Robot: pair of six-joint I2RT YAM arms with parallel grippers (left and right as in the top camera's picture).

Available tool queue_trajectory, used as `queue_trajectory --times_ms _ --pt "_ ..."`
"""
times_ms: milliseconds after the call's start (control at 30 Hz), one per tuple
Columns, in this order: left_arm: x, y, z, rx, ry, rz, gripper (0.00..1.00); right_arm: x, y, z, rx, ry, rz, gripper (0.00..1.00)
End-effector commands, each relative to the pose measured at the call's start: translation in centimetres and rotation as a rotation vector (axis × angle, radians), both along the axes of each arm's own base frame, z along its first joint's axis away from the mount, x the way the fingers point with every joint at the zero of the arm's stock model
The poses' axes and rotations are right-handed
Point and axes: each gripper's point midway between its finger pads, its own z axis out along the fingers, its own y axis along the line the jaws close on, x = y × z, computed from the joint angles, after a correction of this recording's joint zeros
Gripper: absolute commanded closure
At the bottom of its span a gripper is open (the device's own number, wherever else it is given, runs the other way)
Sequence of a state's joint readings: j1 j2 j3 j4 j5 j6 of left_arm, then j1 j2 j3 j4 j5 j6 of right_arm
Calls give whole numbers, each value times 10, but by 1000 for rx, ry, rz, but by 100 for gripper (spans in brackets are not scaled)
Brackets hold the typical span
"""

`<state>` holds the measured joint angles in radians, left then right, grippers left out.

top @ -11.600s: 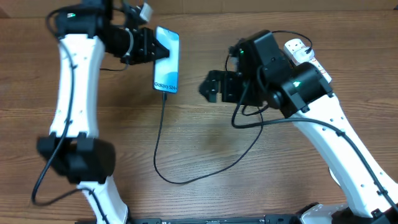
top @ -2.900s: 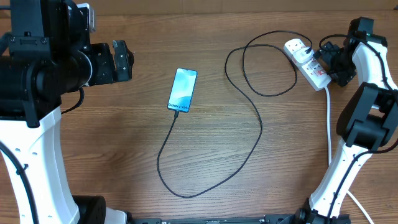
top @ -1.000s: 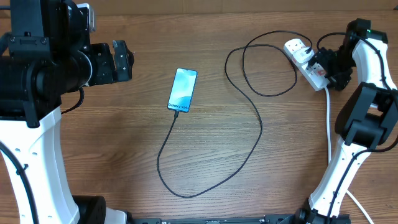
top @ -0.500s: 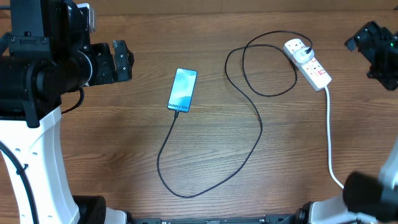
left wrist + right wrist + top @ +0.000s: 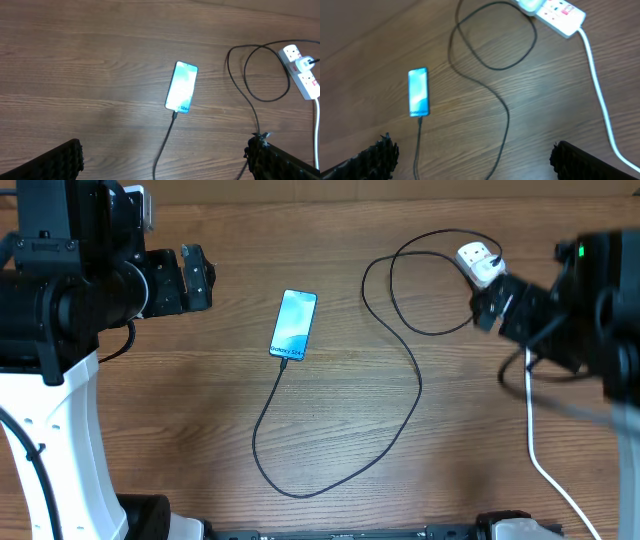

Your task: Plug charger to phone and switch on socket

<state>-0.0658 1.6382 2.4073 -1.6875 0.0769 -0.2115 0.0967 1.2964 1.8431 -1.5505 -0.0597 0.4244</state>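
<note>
The phone (image 5: pixel 294 325) lies flat on the wooden table with its blue screen lit; it also shows in both wrist views, phone (image 5: pixel 182 93) and phone (image 5: pixel 418 92). The thin black charger cable (image 5: pixel 418 395) meets its lower end, curves down and round, then loops up to the white socket (image 5: pixel 478 260). My blurred right arm hides most of the socket from overhead. The socket (image 5: pixel 557 11) shows its red marks. My left gripper (image 5: pixel 195 278) hangs open high at the left, empty. My right gripper (image 5: pixel 492 305) is open and empty over the socket.
A thick white cord (image 5: pixel 530 430) runs from the socket toward the table's front right. My left arm's white column (image 5: pixel 50 430) stands at the left edge. The charger cable (image 5: pixel 167 140) crosses the middle of the table.
My right arm has swung from the far right edge back in over the socket and shows motion blur. Left arm, phone and cable moved earlier and are now still.
</note>
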Motion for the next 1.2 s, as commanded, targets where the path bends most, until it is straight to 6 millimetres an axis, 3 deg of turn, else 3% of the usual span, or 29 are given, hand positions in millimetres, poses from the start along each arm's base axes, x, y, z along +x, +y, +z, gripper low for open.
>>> queue_trajectory --times_ms 0,167,400,1167 --pt "-2 -1 0 -7 4 14 0 -28 -3 -2 15 -19 -40 1" --pt "-2 -1 0 -7 5 14 0 -65 -7 -26 41 25 -83 0" --pt "-2 -1 -1 -7 5 14 0 -96 -9 -45 31 125 -81 0" --pt "-2 -1 -1 -7 5 14 0 -100 -8 -48 9 143 -27 0"
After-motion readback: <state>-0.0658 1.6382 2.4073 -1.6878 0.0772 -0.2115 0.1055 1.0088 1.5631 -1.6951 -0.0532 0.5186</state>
